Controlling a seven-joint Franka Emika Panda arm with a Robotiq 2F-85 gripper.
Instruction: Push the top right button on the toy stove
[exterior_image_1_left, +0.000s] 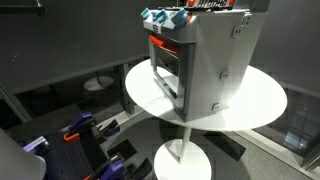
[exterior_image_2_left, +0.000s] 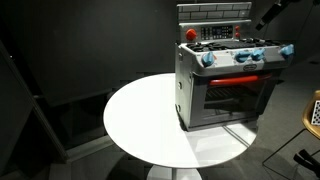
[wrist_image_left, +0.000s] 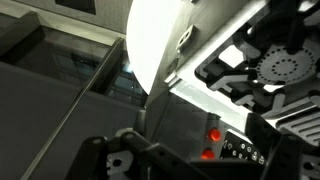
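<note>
The toy stove (exterior_image_1_left: 200, 60) is a silver-grey box with a dark oven door, an orange-red strip and blue knobs. It stands on a round white table (exterior_image_1_left: 265, 100) and shows in both exterior views (exterior_image_2_left: 225, 85). My gripper (exterior_image_2_left: 268, 14) hangs above the stove's back top corner, apart from it. In the wrist view I look down on the stove's top edge. Two red glowing buttons (wrist_image_left: 212, 134) sit on a dark panel, with black burners (wrist_image_left: 280, 70) to the right. My dark gripper parts (wrist_image_left: 200, 172) fill the bottom edge; the jaws' gap is not clear.
The white table (exterior_image_2_left: 140, 115) extends beside the stove, on a single pedestal base (exterior_image_1_left: 182, 155). Purple and orange items (exterior_image_1_left: 85, 135) are fastened to a dark board. A brick-pattern backsplash (exterior_image_2_left: 212, 12) rises behind the stove top.
</note>
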